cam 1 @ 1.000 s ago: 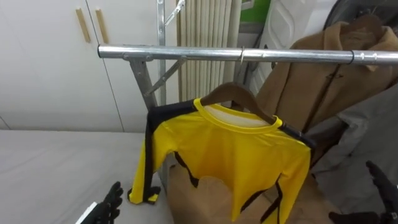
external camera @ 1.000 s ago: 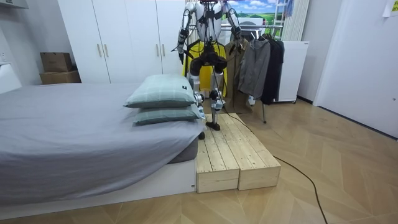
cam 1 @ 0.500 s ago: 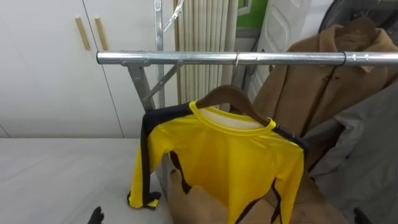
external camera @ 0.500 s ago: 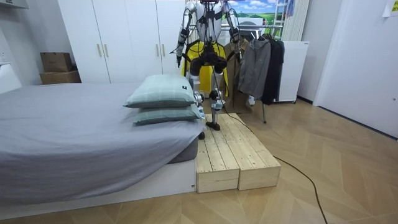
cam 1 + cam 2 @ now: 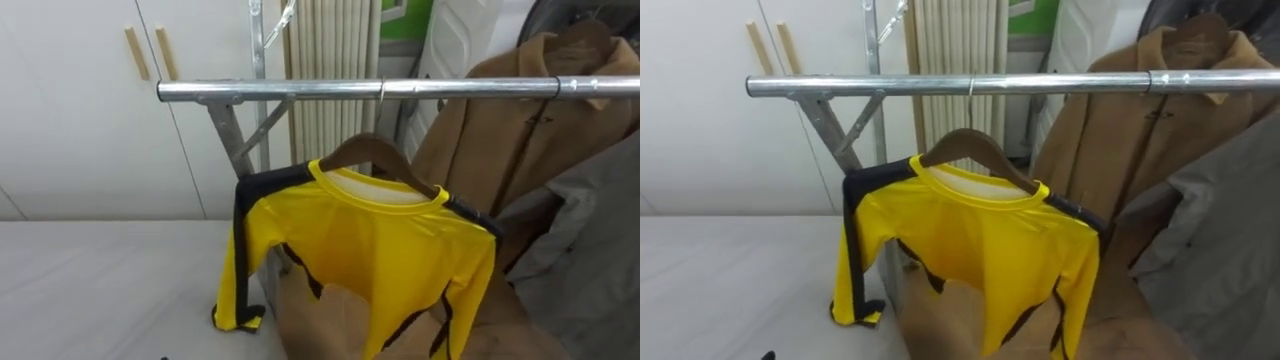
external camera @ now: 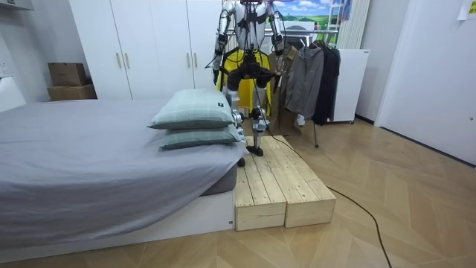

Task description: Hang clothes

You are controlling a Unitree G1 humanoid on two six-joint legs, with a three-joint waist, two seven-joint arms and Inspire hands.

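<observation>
Left hand and right hand hung low, and we couldn't tell their state; yellow shirt hung from the rail, so we'd keep clear of its hanger.

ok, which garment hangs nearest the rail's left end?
The yellow shirt, on the wooden hanger; the tan coat and grey garment hang further right.

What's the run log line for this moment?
yellow shirt: on hanger on rail | left hand: at side | right hand: at side
</observation>
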